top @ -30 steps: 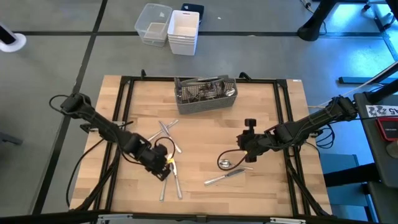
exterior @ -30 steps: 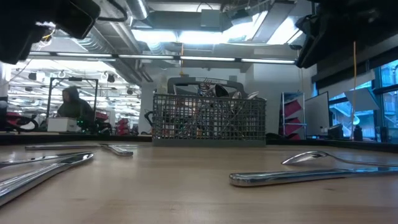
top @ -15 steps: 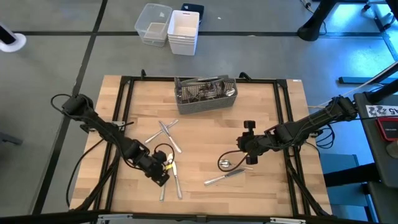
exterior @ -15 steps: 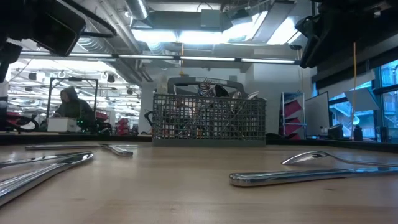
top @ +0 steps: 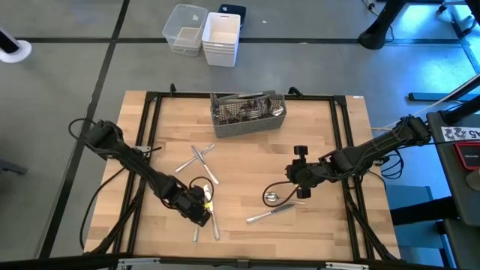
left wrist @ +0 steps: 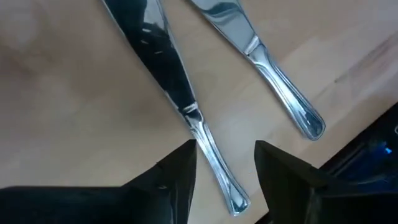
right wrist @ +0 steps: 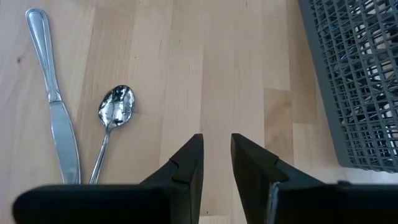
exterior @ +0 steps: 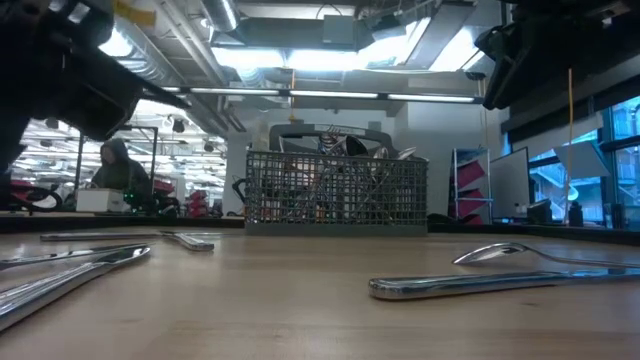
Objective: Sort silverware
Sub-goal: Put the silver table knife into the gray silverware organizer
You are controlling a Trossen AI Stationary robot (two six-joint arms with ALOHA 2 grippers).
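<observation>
Left pincer (left wrist: 224, 168) open astride knife (left wrist: 180, 106) near table edge (left wrist: 367, 149).

Bright light from above, some blur up close

The wooden table (top: 247, 161) is evenly lit in the high view, with only soft, small shadows; in the low view long ceiling lights (exterior: 330, 55) glow white and glare; the near knife (exterior: 480, 284) looks soft and blurry, and the arms are dark shapes; a blue glow sits at the far right; the knives (left wrist: 168, 68) in the left wrist view shine with bright streaks.
</observation>
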